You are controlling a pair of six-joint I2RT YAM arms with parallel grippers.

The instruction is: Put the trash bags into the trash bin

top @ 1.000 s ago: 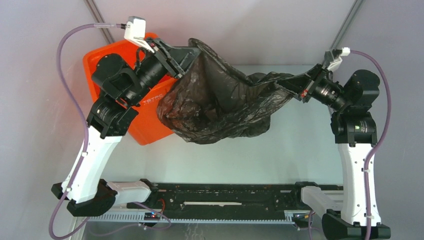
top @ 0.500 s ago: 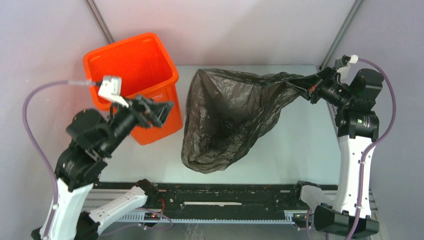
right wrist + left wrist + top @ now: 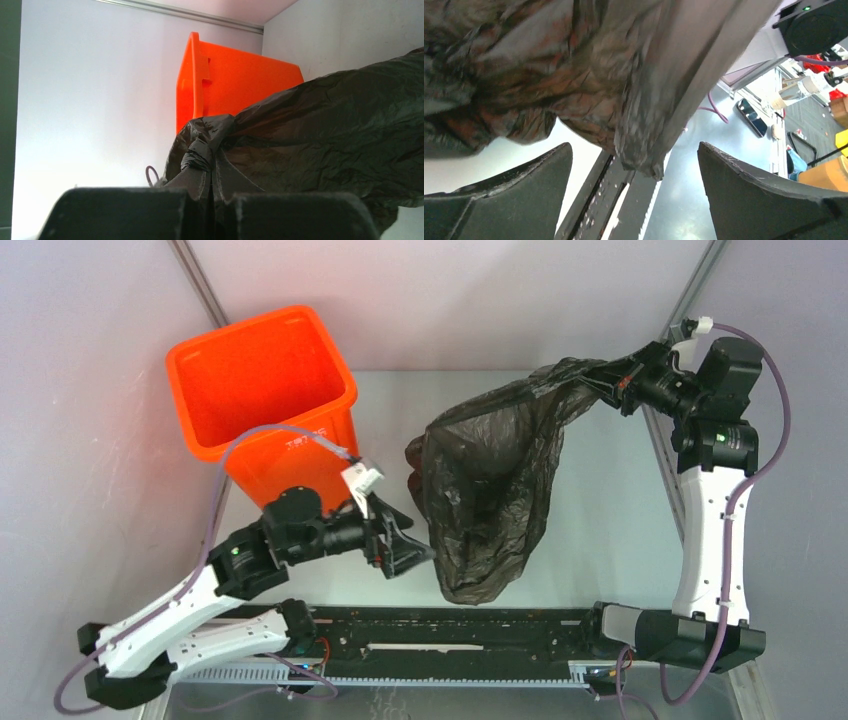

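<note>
Thin, glossy, wrinkled black plastic trash bag, slightly see-through, hanging in the air over the pale table, wholly outside the bin and to its right with a gap between. Stretches from a bunched corner high at the far right down to a loose, rounded bottom near the table's front edge. Fills the upper left of the left wrist view and the right side of the right wrist view. Next in size, bright orange square plastic trash bin with tapered sides and a rolled rim, upright at the far left of the table, pale lettering on its near wall; seen behind the bag from the right wrist. Then the left gripper, low and near the front, aimed at the bag's lower left edge, jaws wide apart and clamped on nothing; a fold of the bag hanging in front of the gap between its fingers, contact impossible to tell. Last, the right gripper, raised at the far right corner, jaws together and pinching the bag's gathered corner.
</note>
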